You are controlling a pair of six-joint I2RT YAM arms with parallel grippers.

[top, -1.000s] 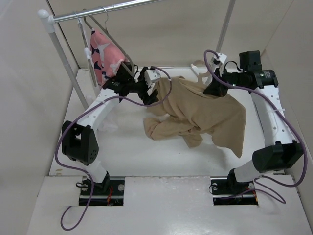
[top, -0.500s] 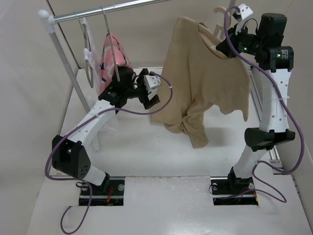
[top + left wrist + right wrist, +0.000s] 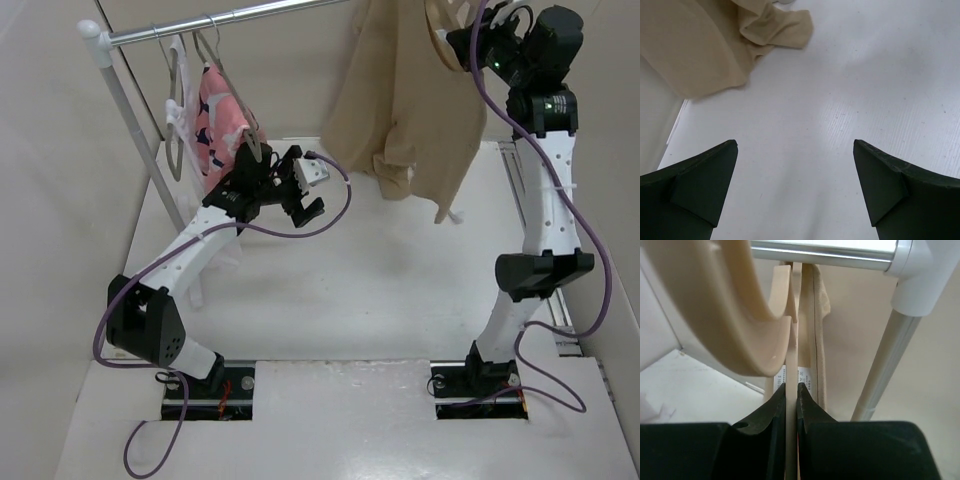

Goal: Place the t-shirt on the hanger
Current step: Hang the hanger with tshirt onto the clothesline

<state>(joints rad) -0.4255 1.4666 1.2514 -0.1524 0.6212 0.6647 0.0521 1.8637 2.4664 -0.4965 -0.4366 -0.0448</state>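
The top external camera is looking down from above and behind the arm bases, taking in the whole counter (image 3: 380,300) and clothes rail (image 3: 230,18) from well back. The left wrist camera is facing down at the counter past the left gripper (image 3: 795,145), catching the t-shirt (image 3: 690,50) hem that is also showing from above. The right wrist camera is peering along the right gripper (image 3: 791,385), very close to the hanger (image 3: 715,315) and rail, both shared with the top view.

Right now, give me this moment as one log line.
left gripper: open, empty | right gripper: shut on hanger | t-shirt: hanging from hanger, by rail
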